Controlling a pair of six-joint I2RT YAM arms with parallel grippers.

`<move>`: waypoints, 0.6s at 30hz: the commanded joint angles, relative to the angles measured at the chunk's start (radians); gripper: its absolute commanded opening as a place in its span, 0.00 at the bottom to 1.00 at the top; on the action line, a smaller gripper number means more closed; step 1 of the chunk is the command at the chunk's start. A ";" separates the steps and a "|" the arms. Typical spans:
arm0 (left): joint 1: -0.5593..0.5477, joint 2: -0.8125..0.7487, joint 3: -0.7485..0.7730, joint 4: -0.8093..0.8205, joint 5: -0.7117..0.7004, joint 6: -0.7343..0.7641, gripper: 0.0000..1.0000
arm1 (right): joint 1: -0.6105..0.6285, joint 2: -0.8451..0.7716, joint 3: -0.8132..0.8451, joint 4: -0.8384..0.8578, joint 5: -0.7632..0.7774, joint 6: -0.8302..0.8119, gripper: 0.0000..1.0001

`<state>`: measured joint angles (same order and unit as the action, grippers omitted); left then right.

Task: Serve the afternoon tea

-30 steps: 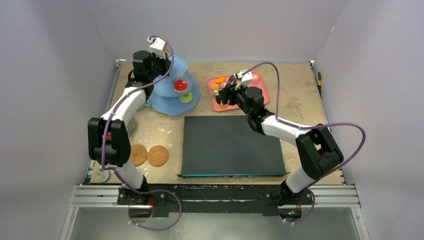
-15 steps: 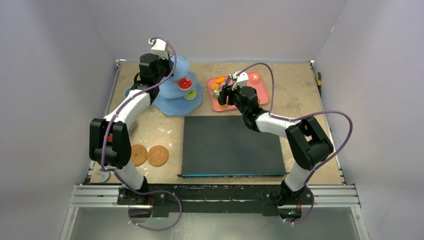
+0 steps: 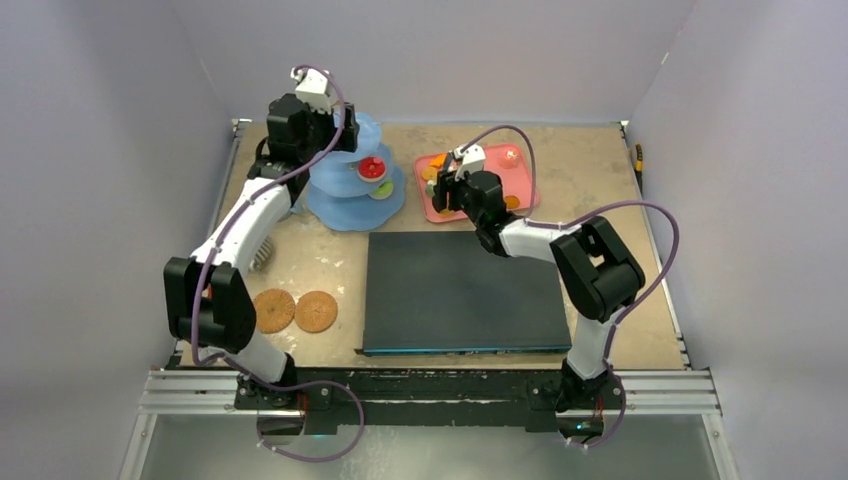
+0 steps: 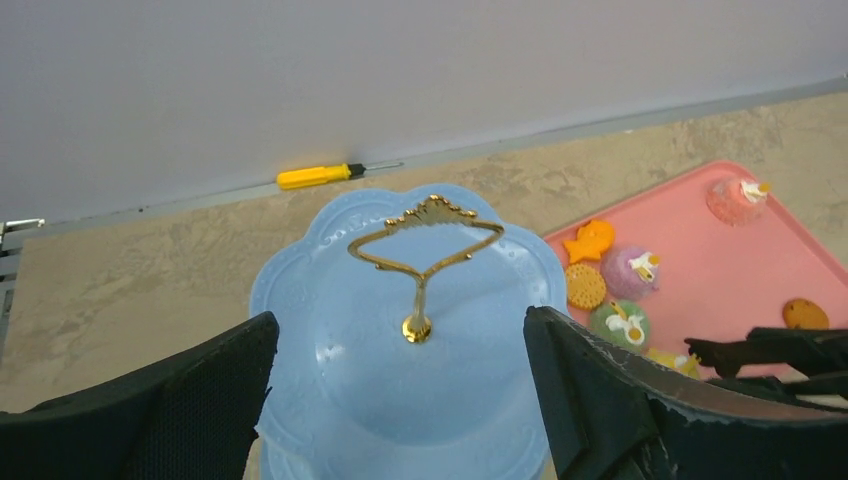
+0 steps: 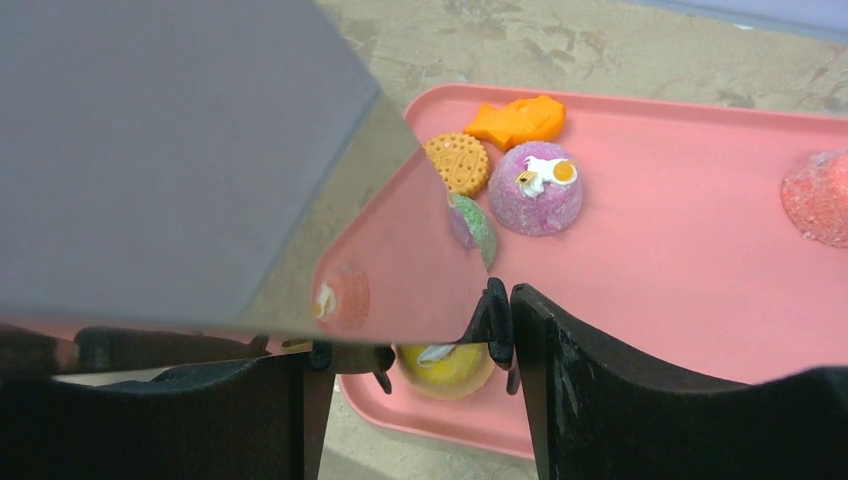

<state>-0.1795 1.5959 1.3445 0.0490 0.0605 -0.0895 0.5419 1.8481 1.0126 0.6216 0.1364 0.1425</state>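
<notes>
Hanging the left gripper [image 4: 400, 330], fingers spread wide and holding nothing, just above the top tier of the light-blue stand [image 4: 330, 290]. Carrying a red cake [image 3: 371, 168] and a green cake [image 3: 378, 190] on the lower tiers. Pinching what look like black tongs [image 5: 492, 318] in the right gripper [image 5: 410, 340], over a yellow cake [image 5: 445, 368] on the pink tray [image 5: 680, 260].

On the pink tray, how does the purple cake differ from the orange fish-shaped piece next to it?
The purple cake is a grainy dome; the orange fish-shaped piece is flat. The purple cake carries a white and orange topping; the orange fish-shaped piece is bare. Both lie on the pink tray, close together.
</notes>
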 commanded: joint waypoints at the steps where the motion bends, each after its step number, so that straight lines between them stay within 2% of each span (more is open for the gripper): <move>1: -0.004 -0.086 0.070 -0.209 0.064 0.082 0.95 | -0.005 0.005 0.046 0.045 -0.020 -0.017 0.63; 8: -0.002 -0.129 0.156 -0.534 0.078 0.251 0.99 | -0.005 -0.007 0.031 0.078 -0.013 -0.025 0.52; 12: 0.012 -0.135 0.201 -0.602 0.068 0.286 0.99 | 0.003 -0.073 0.047 0.076 -0.005 -0.045 0.48; 18: 0.042 -0.049 0.351 -0.713 0.031 0.284 0.99 | 0.081 -0.144 0.094 0.039 -0.017 -0.039 0.48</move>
<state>-0.1638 1.5097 1.5906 -0.5816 0.1223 0.1684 0.5613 1.7920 1.0256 0.6117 0.1219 0.1162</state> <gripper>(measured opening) 0.993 0.527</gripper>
